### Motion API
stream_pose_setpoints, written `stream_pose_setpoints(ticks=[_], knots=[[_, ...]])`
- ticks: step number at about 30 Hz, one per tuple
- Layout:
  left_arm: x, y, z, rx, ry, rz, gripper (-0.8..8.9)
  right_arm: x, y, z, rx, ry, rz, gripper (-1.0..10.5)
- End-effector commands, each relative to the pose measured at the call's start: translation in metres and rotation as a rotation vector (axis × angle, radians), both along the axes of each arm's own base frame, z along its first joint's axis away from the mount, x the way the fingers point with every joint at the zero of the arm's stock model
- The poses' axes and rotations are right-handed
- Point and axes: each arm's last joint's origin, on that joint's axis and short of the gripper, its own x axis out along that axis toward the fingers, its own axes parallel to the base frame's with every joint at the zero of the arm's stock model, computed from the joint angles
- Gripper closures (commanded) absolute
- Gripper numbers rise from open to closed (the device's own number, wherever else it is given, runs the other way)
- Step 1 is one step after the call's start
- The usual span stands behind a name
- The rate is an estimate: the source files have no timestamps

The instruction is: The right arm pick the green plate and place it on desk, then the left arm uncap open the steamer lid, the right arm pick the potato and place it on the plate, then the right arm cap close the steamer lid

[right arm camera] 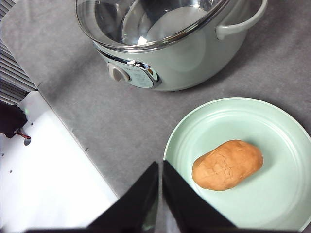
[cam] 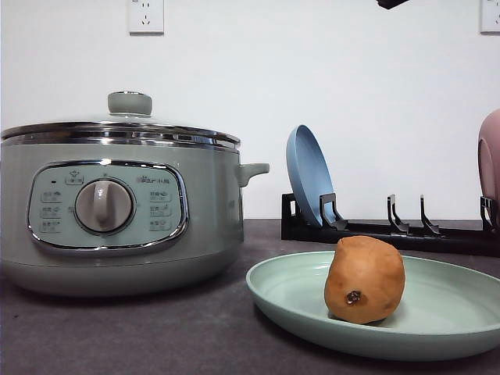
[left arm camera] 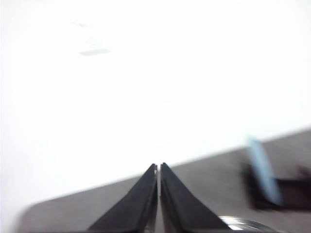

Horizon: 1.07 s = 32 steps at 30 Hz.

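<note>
- Two grippers show, each with its fingers pressed together and gripping nothing: the left gripper [left arm camera: 159,167] points over the surface's far edge toward a pale wall, and the right gripper [right arm camera: 160,167] hangs well above the surface [right arm camera: 97,107], just beside the green plate's near rim.
- One potato [cam: 365,280] lies on the green plate [cam: 453,320], off to one side of its middle, a small dark spot on its skin facing the front camera.
- The plate rests flat on the surface, near the steamer [cam: 117,211] but apart from it.
- The steamer lid [cam: 129,117] sits closed on the pot, its pale green knob upright on top.
- Behind the plate, a black rack [cam: 391,230] holds a blue plate [cam: 307,172] on edge; a pink plate [cam: 490,156] shows at the front view's right edge.
- A black arm tip [cam: 391,3] shows at the top of the front view.
</note>
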Motion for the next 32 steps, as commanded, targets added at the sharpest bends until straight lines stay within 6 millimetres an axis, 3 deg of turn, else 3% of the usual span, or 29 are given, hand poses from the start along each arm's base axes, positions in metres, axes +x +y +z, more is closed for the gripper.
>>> stream_pose_setpoints(ticks=[1, 8, 17, 26, 32], knots=[[-0.004, 0.005, -0.017, 0.023, -0.076, 0.093, 8.05, 0.001, 0.002, 0.005, 0.01, -0.021, 0.011, 9.4], [-0.005, 0.013, -0.093, 0.014, -0.186, 0.213, 8.05, 0.001, 0.002, 0.005, 0.01, -0.021, 0.011, 9.4], [-0.001, 0.015, -0.188, 0.019, -0.091, 0.232, 8.05, 0.001, 0.002, 0.005, 0.01, -0.021, 0.011, 9.4], [-0.001, 0.016, -0.264, 0.025, 0.006, 0.244, 8.05, 0.001, 0.002, 0.005, 0.01, -0.021, 0.011, 9.4], [0.001, 0.016, -0.299, 0.029, 0.059, 0.243, 8.05, 0.001, 0.002, 0.005, 0.01, -0.021, 0.011, 9.4]])
